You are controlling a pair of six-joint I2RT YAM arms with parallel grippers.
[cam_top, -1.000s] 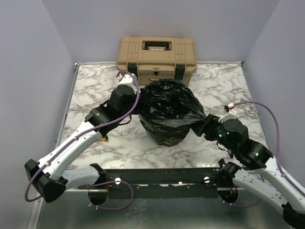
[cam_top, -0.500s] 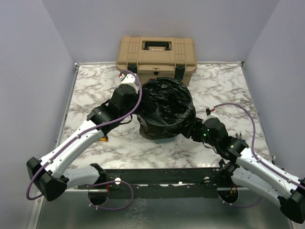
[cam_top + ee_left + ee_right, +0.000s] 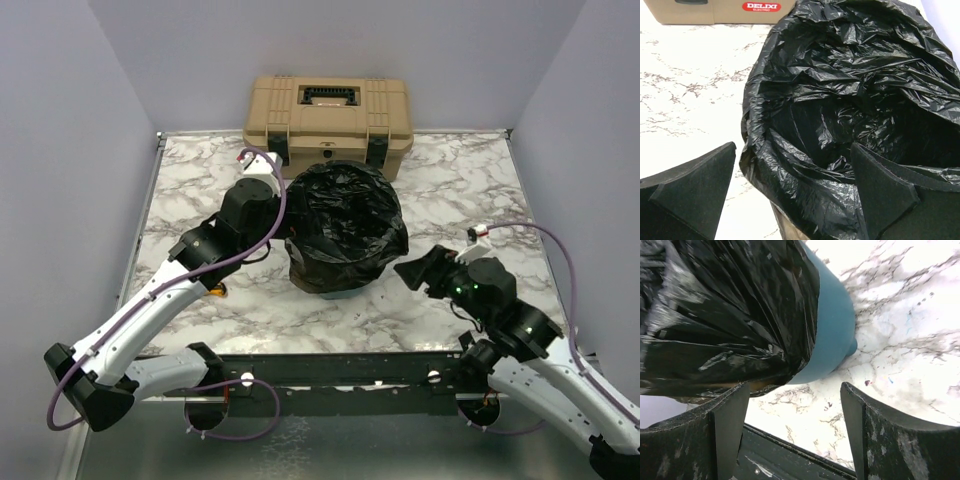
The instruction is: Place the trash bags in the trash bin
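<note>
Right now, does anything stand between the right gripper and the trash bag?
Nothing visible does. The right gripper stands open and apart from the trash bag, which drapes the trash bin; only marble table lies between them.

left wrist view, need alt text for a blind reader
A glossy black trash bag fills most of the frame, its crumpled mouth gaping open. The left gripper is open, its black fingers at the bottom corners astride the bag's near edge. Behind lie a white marble table and a tan toolbox.
</note>
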